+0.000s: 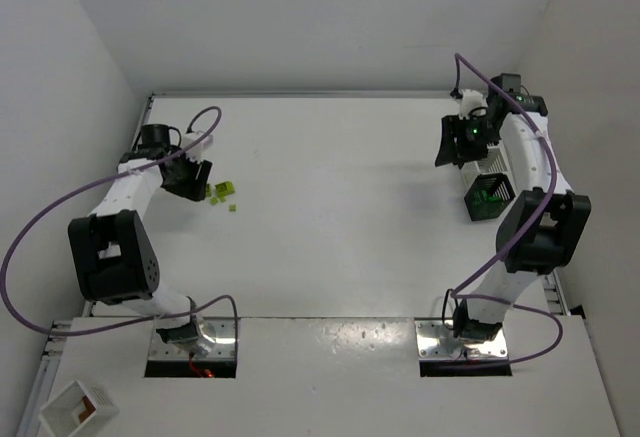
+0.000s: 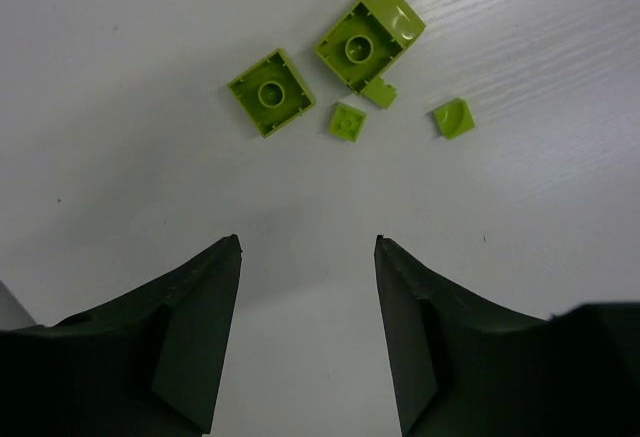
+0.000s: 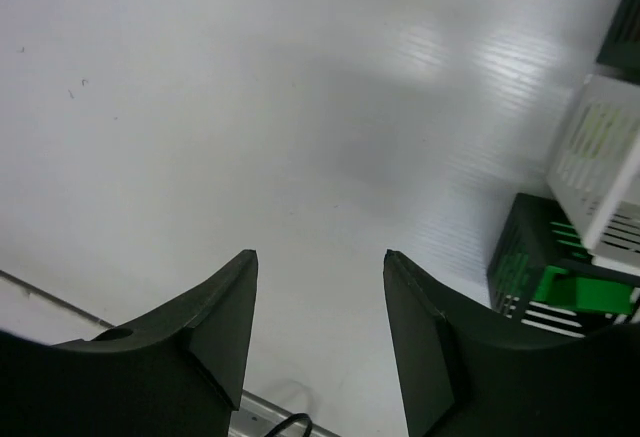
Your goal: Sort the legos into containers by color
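The left gripper (image 2: 308, 242) is hovering just beside the lime legos (image 2: 358, 49) near the table's (image 1: 330, 177) left edge, fingers apart and empty, probably lining up for a pick. The right gripper (image 3: 320, 255), also unclenched and empty, is waiting beside the black container (image 3: 522, 257) near the far right corner.
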Controlling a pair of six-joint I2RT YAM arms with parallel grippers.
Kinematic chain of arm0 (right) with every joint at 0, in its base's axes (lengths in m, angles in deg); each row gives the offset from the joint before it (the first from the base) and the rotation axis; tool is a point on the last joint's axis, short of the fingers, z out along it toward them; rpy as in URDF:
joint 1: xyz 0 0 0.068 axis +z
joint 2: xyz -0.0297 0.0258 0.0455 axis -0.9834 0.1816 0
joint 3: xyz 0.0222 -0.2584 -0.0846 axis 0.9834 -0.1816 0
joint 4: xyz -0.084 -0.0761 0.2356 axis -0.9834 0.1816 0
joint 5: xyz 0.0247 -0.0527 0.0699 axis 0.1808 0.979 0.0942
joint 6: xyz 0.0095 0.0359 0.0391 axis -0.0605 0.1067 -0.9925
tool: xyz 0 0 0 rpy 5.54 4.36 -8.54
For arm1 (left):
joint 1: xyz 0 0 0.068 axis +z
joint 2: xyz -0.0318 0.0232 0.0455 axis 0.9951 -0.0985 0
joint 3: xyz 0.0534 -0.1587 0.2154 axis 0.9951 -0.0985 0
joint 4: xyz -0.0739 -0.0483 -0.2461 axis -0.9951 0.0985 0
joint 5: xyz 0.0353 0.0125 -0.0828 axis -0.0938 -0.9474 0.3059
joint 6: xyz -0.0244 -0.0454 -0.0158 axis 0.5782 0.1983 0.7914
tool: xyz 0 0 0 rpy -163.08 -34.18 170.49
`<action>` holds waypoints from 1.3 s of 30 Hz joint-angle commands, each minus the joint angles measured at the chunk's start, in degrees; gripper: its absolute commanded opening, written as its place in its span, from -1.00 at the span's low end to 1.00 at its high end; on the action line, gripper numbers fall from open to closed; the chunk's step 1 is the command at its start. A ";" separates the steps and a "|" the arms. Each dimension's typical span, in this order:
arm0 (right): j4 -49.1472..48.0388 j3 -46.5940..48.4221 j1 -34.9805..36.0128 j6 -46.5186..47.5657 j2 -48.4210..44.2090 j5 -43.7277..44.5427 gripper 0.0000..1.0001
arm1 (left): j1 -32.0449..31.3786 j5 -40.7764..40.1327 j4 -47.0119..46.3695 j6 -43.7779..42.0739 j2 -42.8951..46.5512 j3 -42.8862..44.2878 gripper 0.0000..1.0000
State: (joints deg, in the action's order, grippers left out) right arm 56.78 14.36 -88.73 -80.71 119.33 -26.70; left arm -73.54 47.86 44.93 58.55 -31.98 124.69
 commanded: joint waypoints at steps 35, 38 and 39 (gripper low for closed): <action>-2.56 -0.82 1.72 -2.25 0.87 -0.85 0.05 | -3.51 -7.93 -9.95 12.40 -20.48 9.05 0.36; -2.56 -0.82 1.72 -2.25 0.87 -0.85 0.05 | -3.51 -7.93 -10.56 12.41 -21.01 9.57 0.34; -2.56 -0.82 1.72 -2.25 0.87 -0.85 0.05 | -3.51 -7.93 -10.56 12.41 -21.71 9.57 0.31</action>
State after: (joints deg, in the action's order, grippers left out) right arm 54.42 11.12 -87.53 -82.55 119.99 -27.16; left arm -76.53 40.29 35.86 70.20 -53.09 132.15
